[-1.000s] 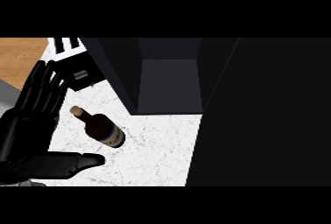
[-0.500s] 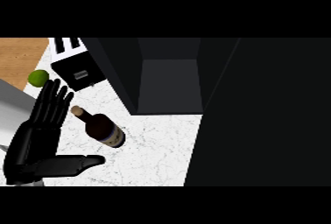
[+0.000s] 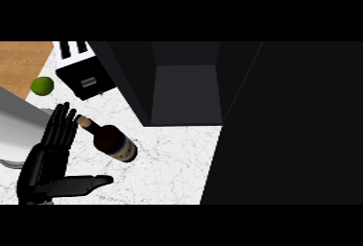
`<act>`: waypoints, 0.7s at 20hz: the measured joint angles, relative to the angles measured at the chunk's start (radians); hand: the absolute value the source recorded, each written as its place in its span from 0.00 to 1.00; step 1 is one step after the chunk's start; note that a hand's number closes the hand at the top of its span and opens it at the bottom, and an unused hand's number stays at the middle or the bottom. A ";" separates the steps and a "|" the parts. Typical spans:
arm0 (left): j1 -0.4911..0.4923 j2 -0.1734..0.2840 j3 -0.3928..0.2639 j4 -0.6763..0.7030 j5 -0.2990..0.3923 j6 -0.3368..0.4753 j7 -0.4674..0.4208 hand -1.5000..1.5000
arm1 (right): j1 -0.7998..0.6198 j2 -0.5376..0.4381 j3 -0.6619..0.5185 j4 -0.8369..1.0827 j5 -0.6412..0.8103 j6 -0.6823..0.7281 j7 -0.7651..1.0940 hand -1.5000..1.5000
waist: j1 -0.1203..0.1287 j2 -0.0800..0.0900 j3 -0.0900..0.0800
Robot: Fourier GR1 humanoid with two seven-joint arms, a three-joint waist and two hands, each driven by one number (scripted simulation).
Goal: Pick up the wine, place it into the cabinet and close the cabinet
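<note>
Your left hand (image 3: 51, 161) shows spread beside the wine (image 3: 110, 142) (its wrist cut off below); right of the marbled worktop (image 3: 170, 158), the cabinet (image 3: 186, 84) stands dark.

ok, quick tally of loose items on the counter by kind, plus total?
Wine bottle: 1
Lime: 1
Black toaster: 1
Grey-white cylinder: 1
Total: 4
Not counted: the open cabinet and the left robot hand, open beside the bottle.
</note>
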 measured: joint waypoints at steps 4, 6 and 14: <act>0.001 0.003 0.010 0.069 0.001 -0.020 -0.048 0.00 | -0.007 -0.010 0.004 0.001 0.001 -0.013 0.000 0.00 | 0.002 0.001 0.000; -0.005 0.002 0.017 0.122 -0.006 -0.026 -0.089 0.00 | -0.010 -0.010 0.026 0.002 0.004 -0.027 0.001 0.00 | 0.000 0.001 0.000; -0.072 0.008 0.058 0.356 -0.026 -0.036 -0.230 0.00 | -0.012 -0.036 0.045 0.000 0.007 -0.057 0.000 0.00 | -0.004 0.001 0.000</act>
